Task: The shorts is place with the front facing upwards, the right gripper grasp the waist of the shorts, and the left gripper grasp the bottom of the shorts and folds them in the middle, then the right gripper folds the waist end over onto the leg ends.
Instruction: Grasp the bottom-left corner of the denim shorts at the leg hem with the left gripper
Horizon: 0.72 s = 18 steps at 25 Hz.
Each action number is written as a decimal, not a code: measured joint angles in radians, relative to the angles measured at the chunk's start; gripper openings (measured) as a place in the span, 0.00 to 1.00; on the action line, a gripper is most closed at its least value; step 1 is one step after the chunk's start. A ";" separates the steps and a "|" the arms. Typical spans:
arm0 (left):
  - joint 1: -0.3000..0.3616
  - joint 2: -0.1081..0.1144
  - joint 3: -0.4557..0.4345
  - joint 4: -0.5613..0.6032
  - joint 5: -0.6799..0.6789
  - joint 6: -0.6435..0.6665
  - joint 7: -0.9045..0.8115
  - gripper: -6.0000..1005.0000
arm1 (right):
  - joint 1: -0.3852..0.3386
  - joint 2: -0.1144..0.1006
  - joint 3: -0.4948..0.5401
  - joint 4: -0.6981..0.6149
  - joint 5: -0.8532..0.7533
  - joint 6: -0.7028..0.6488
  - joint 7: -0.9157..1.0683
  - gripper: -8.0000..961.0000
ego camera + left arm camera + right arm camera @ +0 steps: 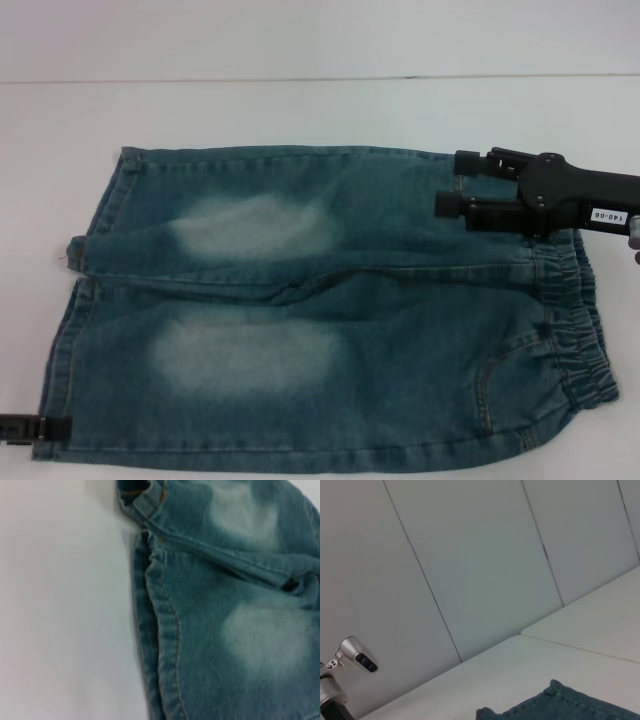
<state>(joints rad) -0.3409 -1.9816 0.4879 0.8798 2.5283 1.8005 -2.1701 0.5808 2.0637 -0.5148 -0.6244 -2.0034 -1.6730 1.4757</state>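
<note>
The shorts [330, 320] lie spread flat on the white table, front up, with pale patches on both thighs. The gathered waist [575, 320] is at the right and the bottom of the shorts [85, 250], two straight leg hems, at the left. My right gripper [450, 183], black with a white label, hovers open over the far leg just inside the waist, fingers pointing left. A black sliver of my left gripper [22, 428] shows at the near leg's hem corner. The left wrist view shows the stitched hems [167, 645] and the gap between the legs. A denim edge [570, 705] shows in the right wrist view.
The white table [300, 110] extends beyond the shorts to a seam between two table tops at the back. The right wrist view looks across at grey wall panels [480, 565], with a silver fitting [355, 655] at its edge.
</note>
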 joint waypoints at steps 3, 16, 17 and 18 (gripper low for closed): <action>-0.010 -0.004 0.000 -0.001 0.027 0.000 0.000 0.87 | 0.004 0.000 0.000 0.000 0.000 0.006 0.000 0.93; -0.042 -0.022 0.000 -0.001 0.035 0.007 0.005 0.87 | 0.010 -0.001 -0.003 0.002 -0.001 0.028 -0.003 0.93; -0.045 -0.022 0.000 -0.001 0.035 0.010 0.005 0.87 | 0.010 -0.001 -0.003 0.002 -0.001 0.028 -0.004 0.93; -0.047 -0.023 0.000 0.000 0.035 0.013 0.006 0.87 | 0.010 -0.002 -0.002 0.002 -0.002 0.029 -0.005 0.93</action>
<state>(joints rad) -0.3878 -2.0048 0.4880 0.8796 2.5633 1.8140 -2.1640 0.5907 2.0619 -0.5173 -0.6227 -2.0054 -1.6440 1.4706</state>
